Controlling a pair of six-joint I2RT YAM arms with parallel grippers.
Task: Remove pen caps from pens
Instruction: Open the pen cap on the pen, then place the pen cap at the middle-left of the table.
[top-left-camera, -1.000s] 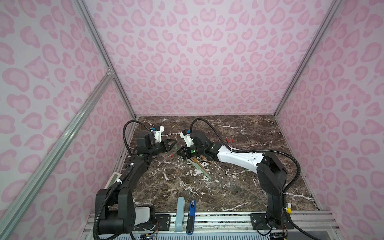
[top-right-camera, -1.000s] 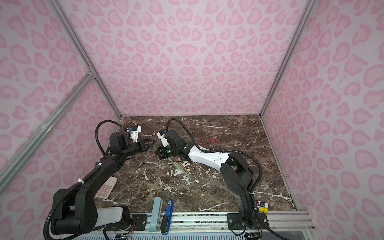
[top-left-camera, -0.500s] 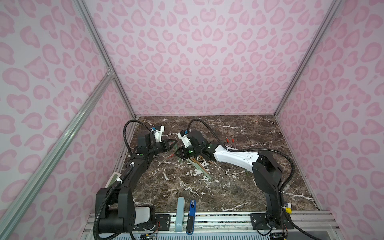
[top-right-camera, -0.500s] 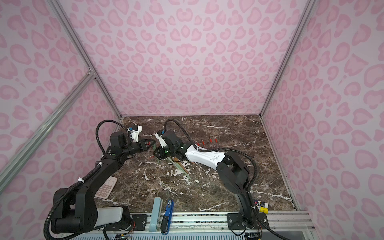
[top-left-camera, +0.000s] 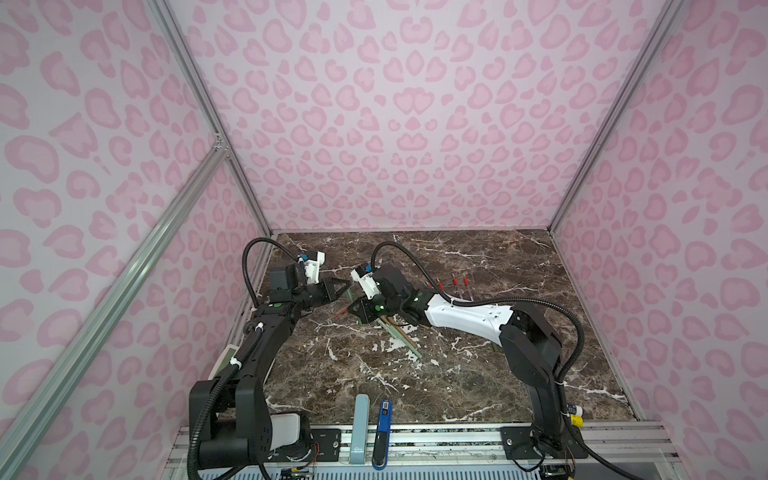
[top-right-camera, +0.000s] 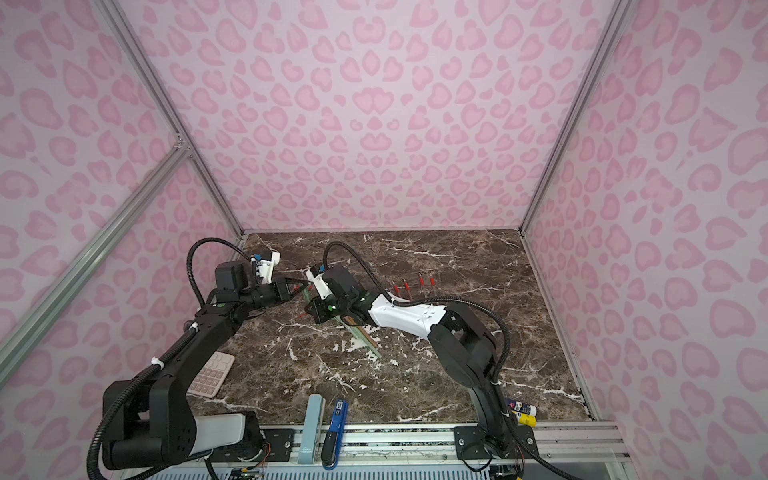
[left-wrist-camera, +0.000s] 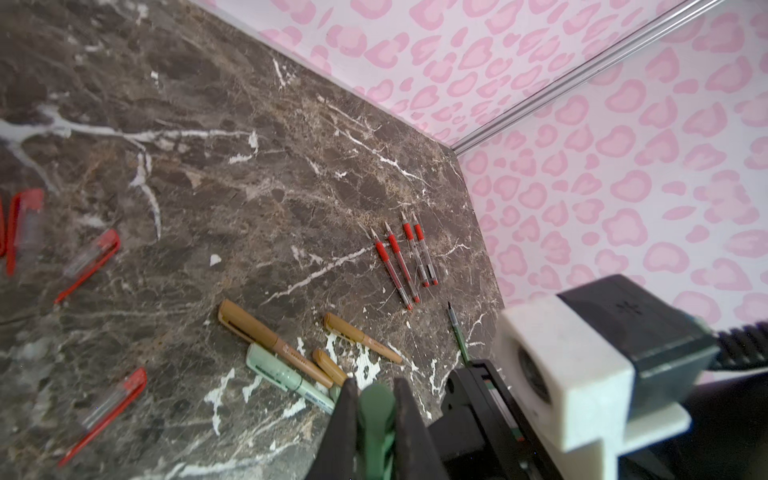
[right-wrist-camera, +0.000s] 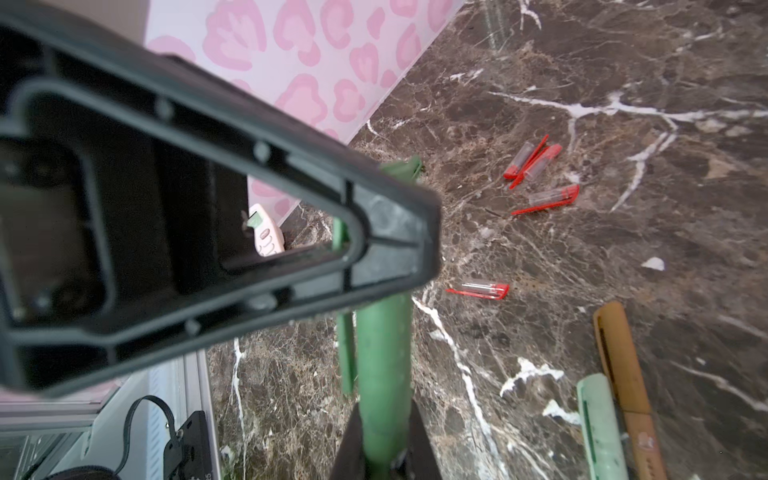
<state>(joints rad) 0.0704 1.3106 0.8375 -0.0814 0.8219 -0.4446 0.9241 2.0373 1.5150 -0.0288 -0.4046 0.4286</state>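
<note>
The left tool (left-wrist-camera: 376, 392) and right tool (right-wrist-camera: 384, 411) are each clamping shut on the green pen (right-wrist-camera: 384, 345), its long axis running straight between them.

left hand (top-left-camera: 345, 286) and right hand (top-left-camera: 353, 307) clamped tight, tips nearly meeting

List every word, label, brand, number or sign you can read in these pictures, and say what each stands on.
No text here can be read well enough to quote.
tan pen: dark print on the barrel, too blurred.
pale green pen: green print, too blurred.
pale-blue case: small mark at its near end, too small.
blue-and-black tool: pale label, too small.
calculator: key markings, too small.
</note>
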